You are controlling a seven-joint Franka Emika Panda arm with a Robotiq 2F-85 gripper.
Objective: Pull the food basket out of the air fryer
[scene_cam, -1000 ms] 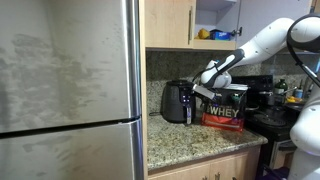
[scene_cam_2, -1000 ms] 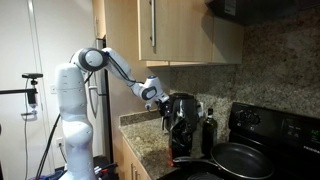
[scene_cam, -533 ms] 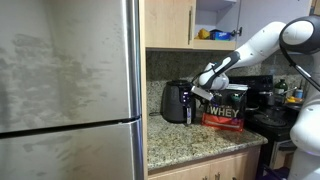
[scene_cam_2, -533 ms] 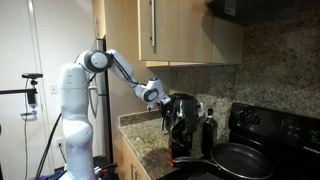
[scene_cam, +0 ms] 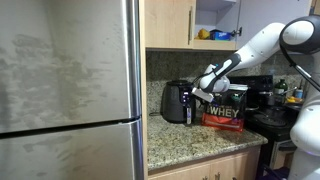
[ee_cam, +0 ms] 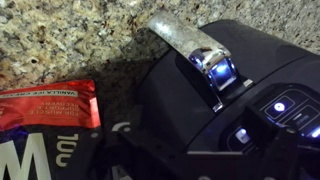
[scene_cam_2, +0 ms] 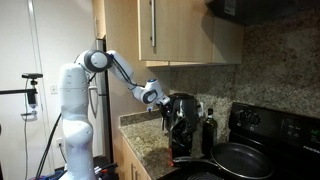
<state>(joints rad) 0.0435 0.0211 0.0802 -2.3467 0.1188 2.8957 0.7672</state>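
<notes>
Since a second ago only a slight advance of the gripper (scene_cam: 198, 93) toward the air fryer (scene_cam: 178, 102) can be made out, and almost none in the last half second; the approach is judged nearly finished, with no pull begun. The fryer stands near the back edge of the worktop (scene_cam: 190, 140), toward its refrigerator-end corner; the food basket (ee_cam: 168, 88) appears fully seated. In the wrist view its handle (ee_cam: 188, 40) is seen bare, with nothing closed on it; the fingers are not clearly shown, so their spread cannot be told.
</notes>
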